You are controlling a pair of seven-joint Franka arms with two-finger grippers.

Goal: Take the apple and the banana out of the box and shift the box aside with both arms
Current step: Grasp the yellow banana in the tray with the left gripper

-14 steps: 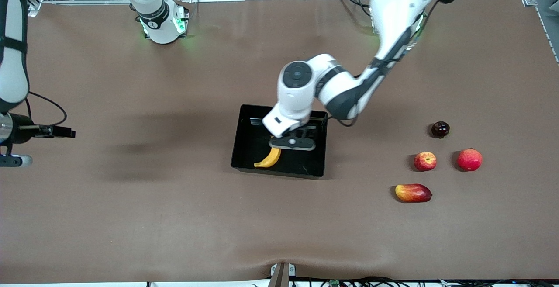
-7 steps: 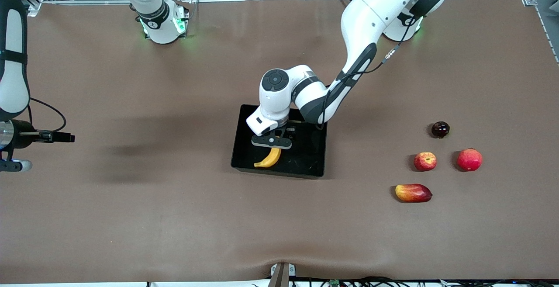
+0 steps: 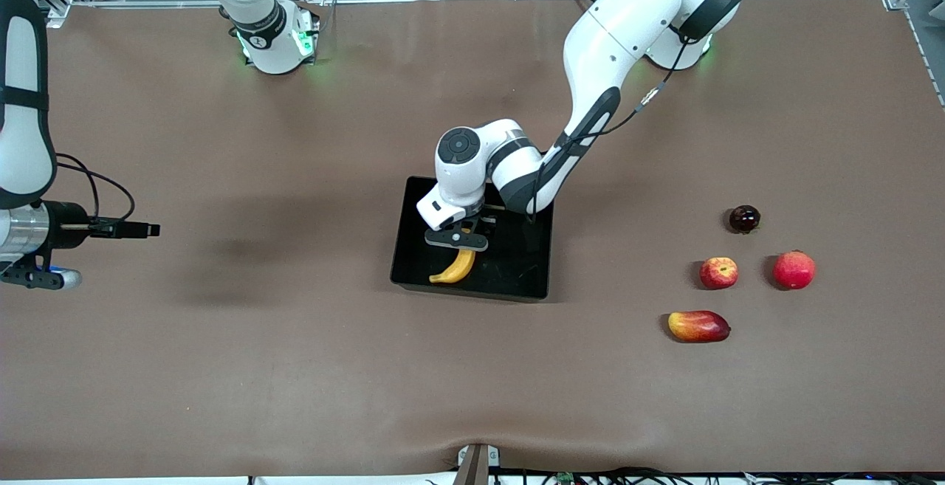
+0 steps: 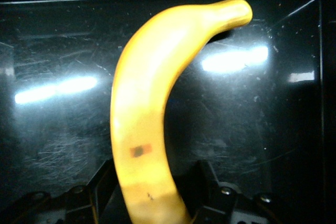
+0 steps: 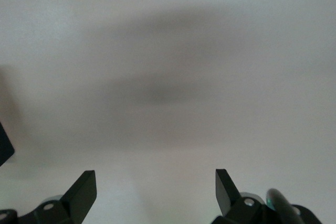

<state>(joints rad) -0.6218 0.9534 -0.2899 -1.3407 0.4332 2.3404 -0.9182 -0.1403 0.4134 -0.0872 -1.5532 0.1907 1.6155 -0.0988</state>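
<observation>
Left wrist view shows you the banana [image 4: 152, 108] in the box [image 4: 52, 51], its long axis running out from between the left pincer [image 4: 152, 203] fingers, which flank its near end, grip unconfirmed.

Glossy plastic and smooth fruit on a matt brown table

The box [image 3: 533, 263] is glossy black plastic, its floor finely scratched and throwing bright glare; the banana [image 4: 152, 108] has a smooth, slightly waxy yellow skin; the table [image 3: 295, 367] wears a matt brown cloth-like cover, faintly rippled at its camera-side edge; the apple [image 3: 718, 272] looks shiny-smooth.
</observation>
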